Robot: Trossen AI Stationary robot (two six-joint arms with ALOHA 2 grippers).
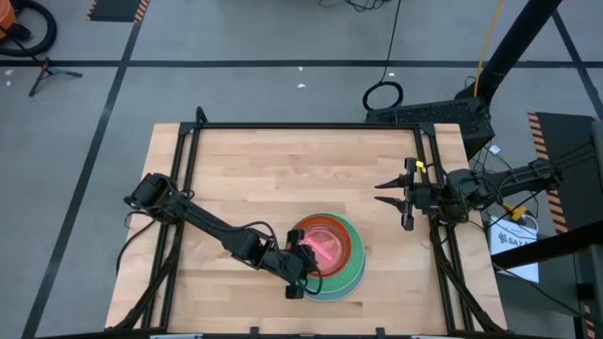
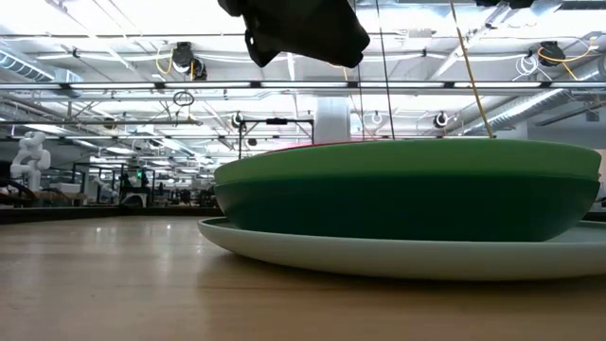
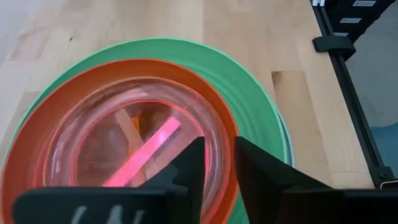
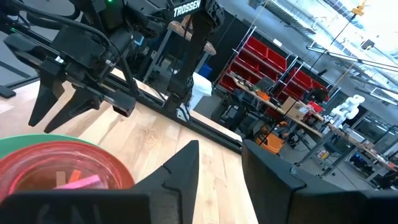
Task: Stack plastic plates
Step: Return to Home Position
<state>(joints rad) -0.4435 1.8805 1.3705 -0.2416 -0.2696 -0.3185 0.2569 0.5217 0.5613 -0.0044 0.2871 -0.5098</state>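
well, from the counter's [image 1: 236, 169] 9 o'clock edge the left arm reaches across to the plastic plates [image 1: 356, 247], which sit as one nested stack just toward 5 o'clock of the counter's middle. the left end effector [image 1: 300, 281] hovers above the stack's 7 o'clock rim, its fingers a narrow gap apart and gripping nothing.

the widest dish at the bottom is the pale plate [image 2: 379, 254], flat on the wood. in it sits the dark green plate [image 2: 407, 204], and the light green plate [image 2: 407, 161] sits in that. inside the greens lies the red-orange plate [image 3: 93, 74], and the translucent pink plate [image 3: 118, 134] rests topmost. what lies under the pink shows as tan and orange strips.

near the counter's 3 o'clock edge, well apart from the stack, the right end effector [image 1: 379, 193] points toward 9 o'clock, fingers parted and empty.
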